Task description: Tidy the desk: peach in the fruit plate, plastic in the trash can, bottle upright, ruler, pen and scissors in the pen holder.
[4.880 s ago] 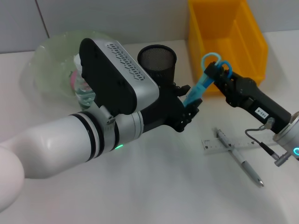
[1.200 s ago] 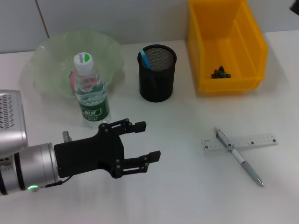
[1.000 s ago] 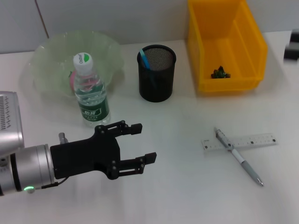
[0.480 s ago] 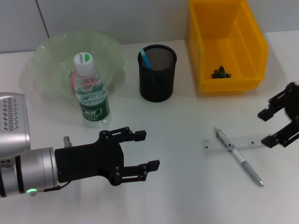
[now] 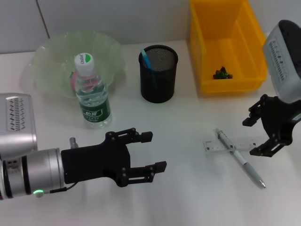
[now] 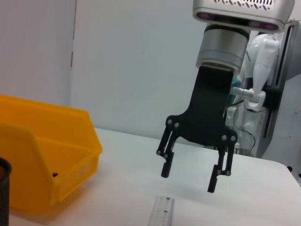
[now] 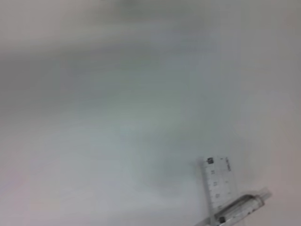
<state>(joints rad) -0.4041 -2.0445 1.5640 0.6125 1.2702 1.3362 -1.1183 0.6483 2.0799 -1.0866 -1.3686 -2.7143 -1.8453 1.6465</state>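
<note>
My right gripper hangs open just right of the clear ruler and the silver pen lying across it. The left wrist view shows that gripper open above the ruler. The right wrist view shows the ruler and pen. My left gripper is open and empty at front left. The bottle stands upright. The blue scissors are in the black mesh pen holder. The pink peach lies in the green fruit plate. Dark plastic lies in the yellow trash can.
The trash can stands at the back right, just behind the ruler and pen. The pen holder's edge shows in the left wrist view. Bare white table lies between my two grippers.
The right arm, which held the scissors near the holder earlier, has come back in from the right and moved to the ruler's right end. The left gripper shifted slightly right, still open.
</note>
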